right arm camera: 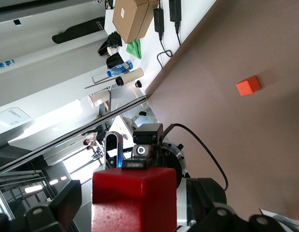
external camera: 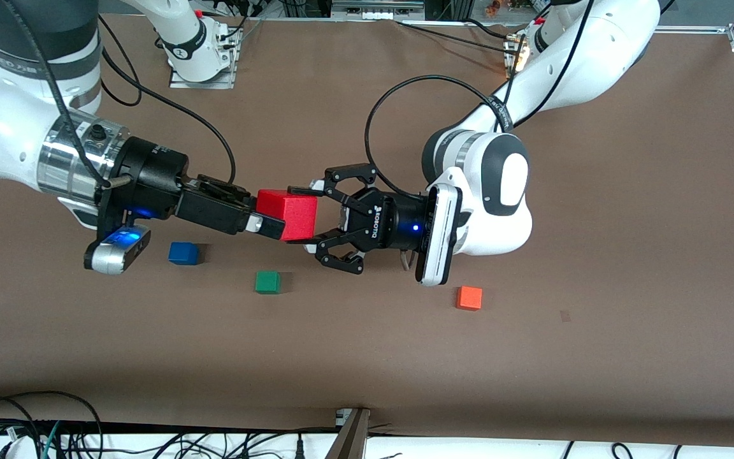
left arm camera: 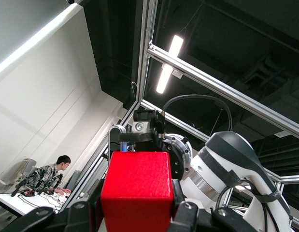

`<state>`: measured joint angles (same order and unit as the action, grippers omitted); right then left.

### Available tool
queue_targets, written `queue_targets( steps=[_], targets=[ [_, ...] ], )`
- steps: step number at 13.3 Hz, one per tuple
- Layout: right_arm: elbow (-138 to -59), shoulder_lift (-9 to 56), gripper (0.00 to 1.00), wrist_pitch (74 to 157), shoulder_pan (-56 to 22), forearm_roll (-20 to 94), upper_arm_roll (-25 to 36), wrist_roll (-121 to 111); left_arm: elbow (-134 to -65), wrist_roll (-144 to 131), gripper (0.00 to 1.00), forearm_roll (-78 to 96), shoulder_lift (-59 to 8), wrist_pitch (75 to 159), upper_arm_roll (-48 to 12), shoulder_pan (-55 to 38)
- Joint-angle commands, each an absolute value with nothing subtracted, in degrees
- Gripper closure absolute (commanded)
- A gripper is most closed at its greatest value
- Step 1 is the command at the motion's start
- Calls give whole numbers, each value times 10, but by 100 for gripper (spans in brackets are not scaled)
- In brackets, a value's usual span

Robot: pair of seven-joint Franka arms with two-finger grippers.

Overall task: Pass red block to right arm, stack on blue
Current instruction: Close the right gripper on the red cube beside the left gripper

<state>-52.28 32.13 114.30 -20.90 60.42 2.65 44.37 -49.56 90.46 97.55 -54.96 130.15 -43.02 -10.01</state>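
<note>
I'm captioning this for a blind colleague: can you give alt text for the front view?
Two grippers meet in mid-air over the table, the right gripper open around a red block and the left gripper holding it. Blue, green and orange cubes lie below.

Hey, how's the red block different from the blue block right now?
The red block is up in the air between the left gripper and the right gripper; the blue block sits on the table. Nothing touches the blue one. Red looks larger in the front view. Both are plain cubes.
</note>
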Motion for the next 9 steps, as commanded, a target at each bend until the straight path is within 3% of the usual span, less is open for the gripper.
queue_targets(
  steps=[1,9],
  targets=[
    [-497,334,0,1158,-226,580,30,446,-507,915,100,975,-541,1305,-425,-101],
    [-499,336,0,1149,-223,570,33,410,-514,922,100,972,-544,1306,-425,-105]
  ],
)
